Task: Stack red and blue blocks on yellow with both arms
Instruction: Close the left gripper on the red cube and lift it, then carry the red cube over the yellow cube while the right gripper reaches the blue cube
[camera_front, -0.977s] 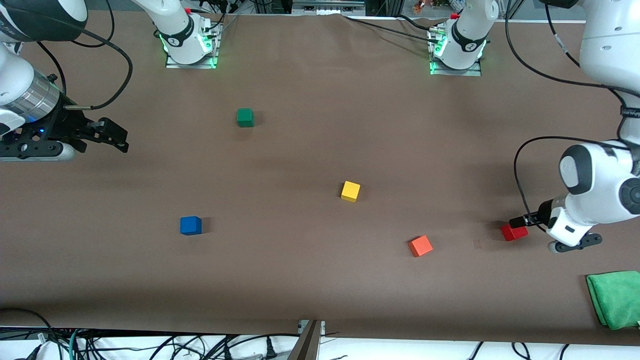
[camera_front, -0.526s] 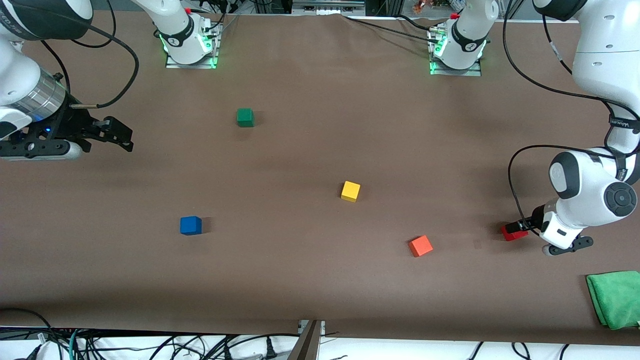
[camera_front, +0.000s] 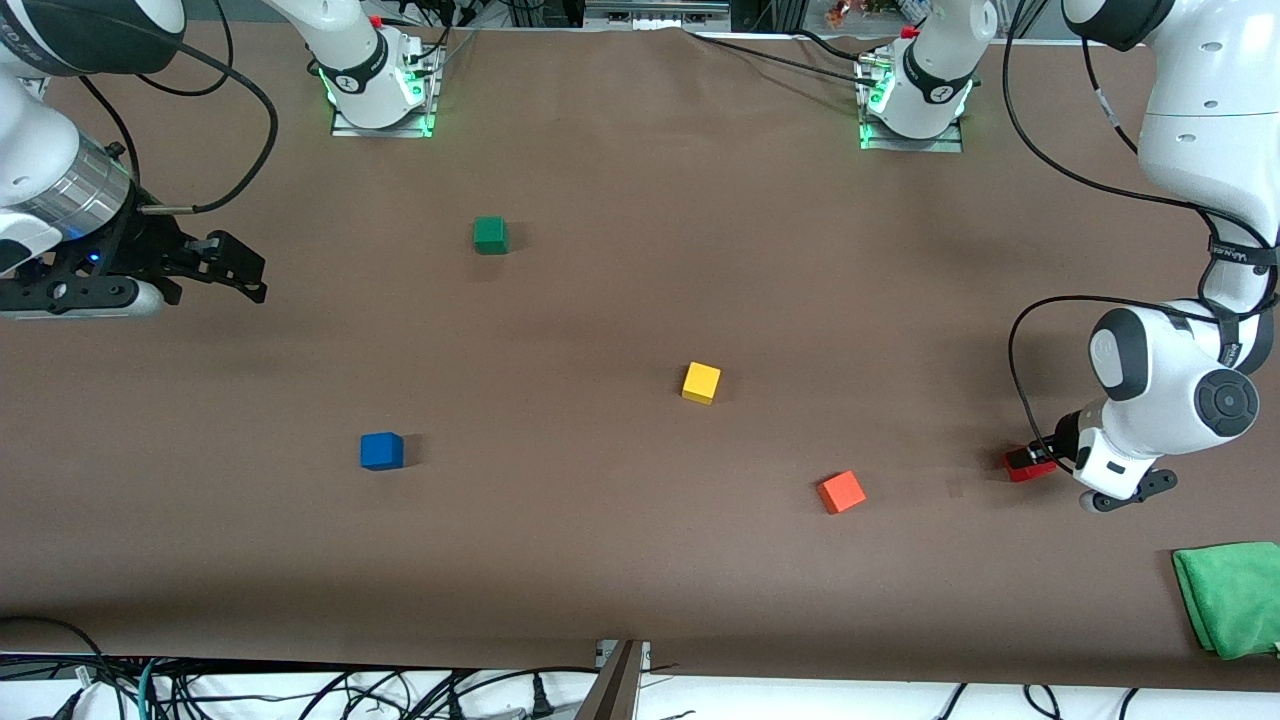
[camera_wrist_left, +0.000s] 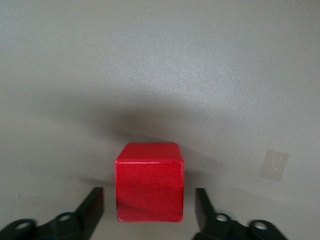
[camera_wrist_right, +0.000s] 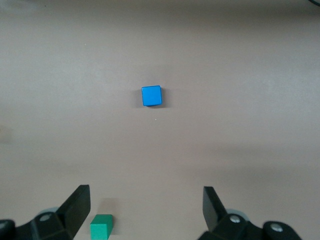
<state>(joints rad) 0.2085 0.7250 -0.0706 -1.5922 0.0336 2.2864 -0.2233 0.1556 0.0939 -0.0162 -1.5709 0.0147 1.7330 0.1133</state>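
Note:
The red block (camera_front: 1022, 466) sits on the brown table at the left arm's end. My left gripper (camera_front: 1038, 462) is down around it and open. In the left wrist view the red block (camera_wrist_left: 149, 182) lies between the two fingers (camera_wrist_left: 94, 202), with a small gap on each side. The blue block (camera_front: 382, 451) sits toward the right arm's end and also shows in the right wrist view (camera_wrist_right: 151, 95). The yellow cube (camera_front: 701, 383) sits near the table's middle. My right gripper (camera_front: 245, 277) hangs open and empty over the right arm's end, and it shows in its own wrist view (camera_wrist_right: 147, 202).
A dark green cube (camera_front: 490, 235) sits farther from the front camera than the blue block, and shows in the right wrist view (camera_wrist_right: 101, 226). An orange cube (camera_front: 841, 492) lies between the yellow cube and the red block, nearer the camera. A green cloth (camera_front: 1230, 595) lies at the near corner.
My left arm's wrist has come down and closer over the red block, covering more of it. My right gripper shifted slightly at first, then held still.

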